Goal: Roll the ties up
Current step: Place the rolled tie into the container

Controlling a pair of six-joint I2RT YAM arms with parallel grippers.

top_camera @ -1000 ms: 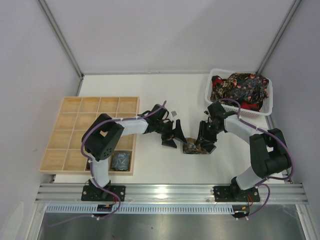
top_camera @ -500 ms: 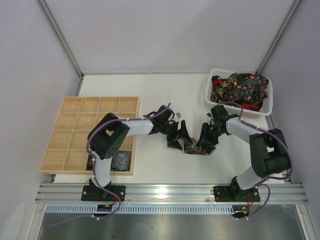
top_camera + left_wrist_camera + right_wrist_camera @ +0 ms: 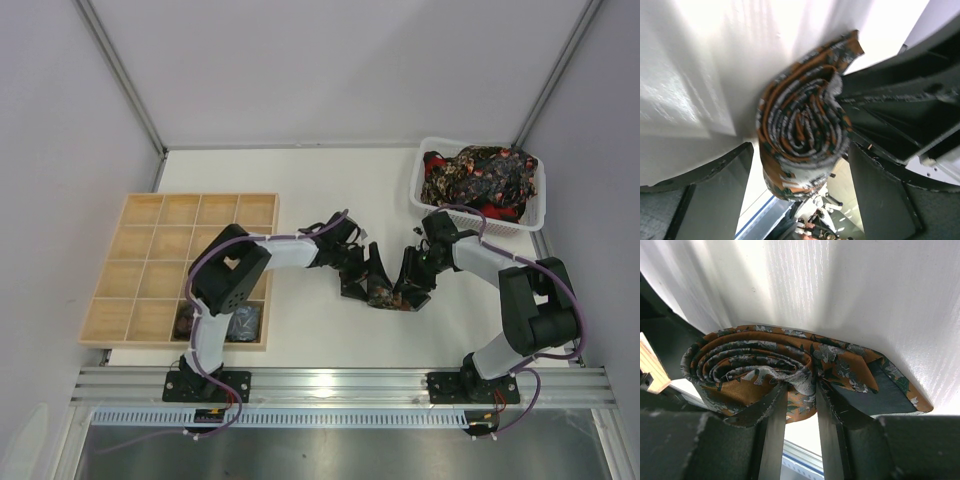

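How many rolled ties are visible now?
2. One rolled tie is in the right gripper on the table; one dark coil lies in the wooden tray's near right compartment. The left arm may hide more.

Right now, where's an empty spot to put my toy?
The far table between the wooden tray and the basket is bare; so is the near edge between the arms. Crowded mid-table, where the left hand and right hand meet at the rolled tie.

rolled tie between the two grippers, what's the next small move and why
Probably close the left gripper on the rolled tie: it stands open, straddling the coil, while the right gripper pinches just part of the coil, so a second grip would likely keep it wound.
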